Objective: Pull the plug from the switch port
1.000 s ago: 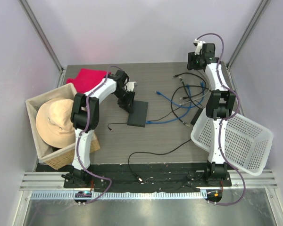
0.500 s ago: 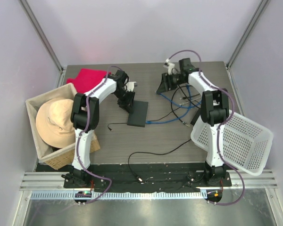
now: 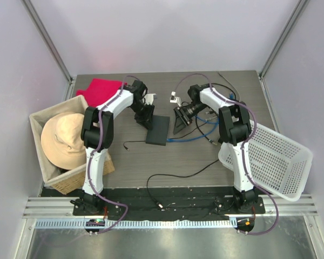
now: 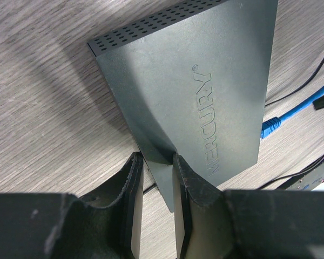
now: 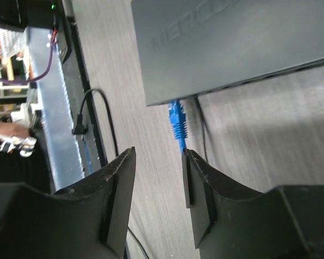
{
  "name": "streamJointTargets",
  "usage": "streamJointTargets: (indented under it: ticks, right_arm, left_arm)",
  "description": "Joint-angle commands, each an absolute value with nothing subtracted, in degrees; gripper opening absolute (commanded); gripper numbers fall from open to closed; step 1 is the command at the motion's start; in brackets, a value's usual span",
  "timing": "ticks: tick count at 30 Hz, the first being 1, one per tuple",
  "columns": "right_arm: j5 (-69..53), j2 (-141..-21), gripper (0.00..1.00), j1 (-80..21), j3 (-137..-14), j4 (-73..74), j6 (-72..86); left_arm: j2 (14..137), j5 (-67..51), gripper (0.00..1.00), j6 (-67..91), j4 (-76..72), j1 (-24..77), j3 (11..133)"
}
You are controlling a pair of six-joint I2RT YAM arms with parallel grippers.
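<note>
Nearest the arm bases, we are seeing a loose black cable [image 3: 173, 175] curling across the table [image 3: 205, 156]. At the near right, a white perforated basket [image 3: 275, 159] is sitting tilted at the table edge. At the near left, a wicker basket [image 3: 39, 116] is holding a tan hat [image 3: 62, 140].

In the middle of the table, the switch [image 3: 158, 129] is lying flat with its long edges running near to far. The plug [image 5: 176, 114] is sitting in a port on the right edge, toward the near end, and its blue cable [image 3: 191, 137] is trailing off to the right.

The right gripper [image 5: 157, 154] is hovering just right of the switch with its jaws apart, and the blue cable is passing below the fingertips.

The left gripper [image 4: 154, 162] is clamping the left edge of the switch, with the casing pinched between its fingers.

At the far left, a red cloth [image 3: 101, 89] is lying beside the wicker basket
</note>
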State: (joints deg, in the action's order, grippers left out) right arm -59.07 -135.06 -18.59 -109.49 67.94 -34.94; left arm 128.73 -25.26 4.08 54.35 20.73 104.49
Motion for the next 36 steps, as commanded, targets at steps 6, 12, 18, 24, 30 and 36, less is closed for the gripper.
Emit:
streamJointTargets:
  ticks: [6,12,18,24,30,36]
  right_arm:
    - [-60.6,-138.3,0.47,-21.1,-111.2,75.8,-41.6]
    - [-59.3,-140.6,0.47,-22.6,-112.7,74.3,-39.5]
    - [-57.8,-143.4,0.53,-23.6,-114.8,73.2,-37.9]
    - [-56.8,-144.9,0.58,-24.6,-115.6,72.6,-37.0]
    - [-53.9,-145.0,0.52,-25.7,-113.4,69.4,-34.3]
    - [-50.5,-144.8,0.39,-26.2,-112.0,65.4,-30.8]
  left_arm:
    - [132.2,-21.4,0.0,2.3,51.3,23.1,102.1]
    - [132.2,-21.4,0.0,2.2,51.3,23.6,102.1]
    - [132.0,-21.1,0.0,2.1,51.3,23.6,102.1]
    - [132.2,-21.0,0.0,2.1,51.3,23.7,102.0]
    - [132.5,-21.3,0.0,2.2,51.4,23.7,102.0]
    - [133.1,-21.4,0.0,2.3,51.3,23.7,102.3]
